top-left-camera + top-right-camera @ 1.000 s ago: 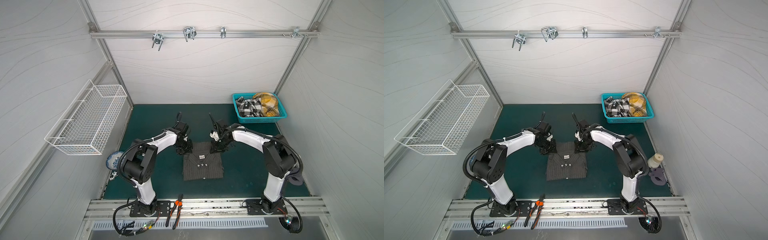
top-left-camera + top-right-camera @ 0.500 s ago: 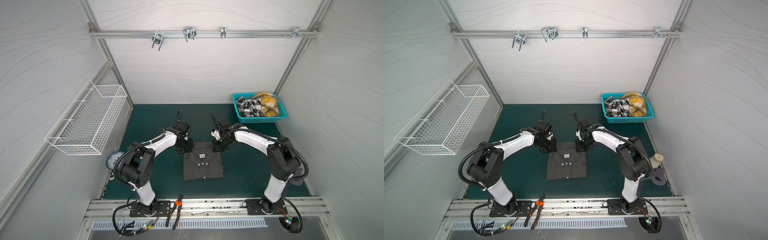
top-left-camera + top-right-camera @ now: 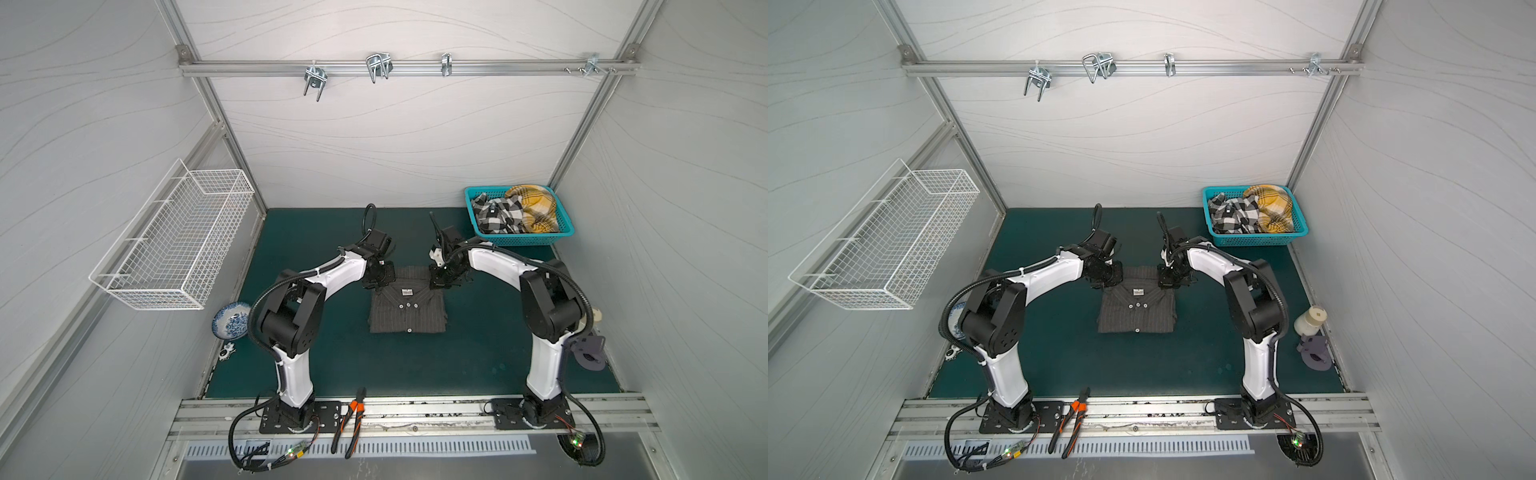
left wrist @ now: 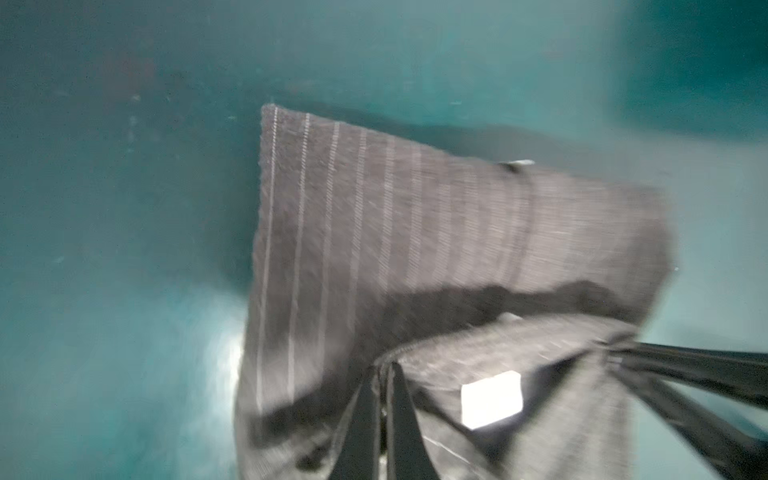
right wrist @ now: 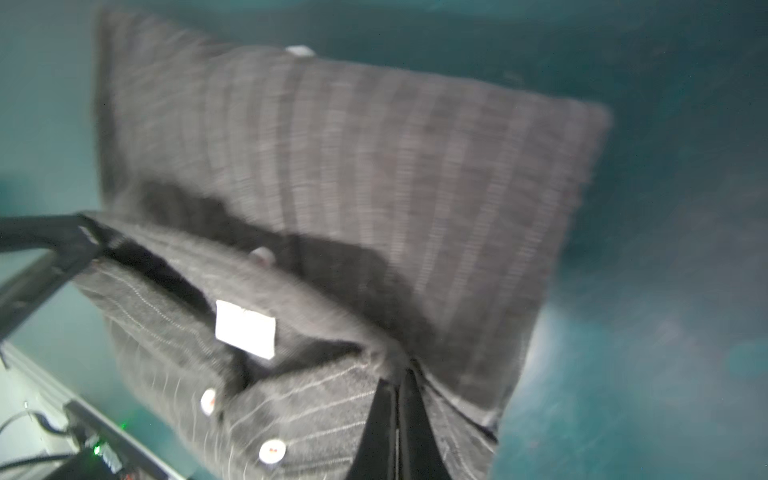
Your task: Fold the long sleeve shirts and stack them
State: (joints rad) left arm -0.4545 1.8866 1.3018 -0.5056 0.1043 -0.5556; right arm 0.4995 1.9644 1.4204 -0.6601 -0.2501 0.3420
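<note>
- In both top views the pinstriped shirt (image 3: 407,318) (image 3: 1136,318) lies as a folded rectangle at the centre of the frame on the green bench (image 3: 478,357), collar end uppermost.
- There the left gripper (image 3: 379,284) stands on the shirt's upper left corner and the right gripper (image 3: 438,282) on its upper right corner. A second ago both were already poised over these corners.
- The whole shirt, lower edge included, now sits slightly higher in the frame than half a second ago, and both arms have shifted with it. I judge that a pull or lift towards the back has begun.
- The blue basket (image 3: 519,241) at the upper right, holding checked cloth, is unchanged.
- In the left wrist view the left gripper (image 4: 384,374) has its jaws together, clamped on a ridge of shirt cloth (image 4: 415,228) beside the white neck label (image 4: 490,399). The collar end is raised, and a dark shadow lies between it and the flat layer beneath.
- In the right wrist view the right gripper (image 5: 401,384) is likewise pinched tight on the shoulder edge of the shirt (image 5: 374,166). The label (image 5: 245,328) and buttons (image 5: 272,451) ride on the lifted part.
- Both views are blurred, which fits motion.
- With both corners secured, the folded shirt seems ready to be carried or given a last fold. A slipping corner would likely undo the folds.
</note>
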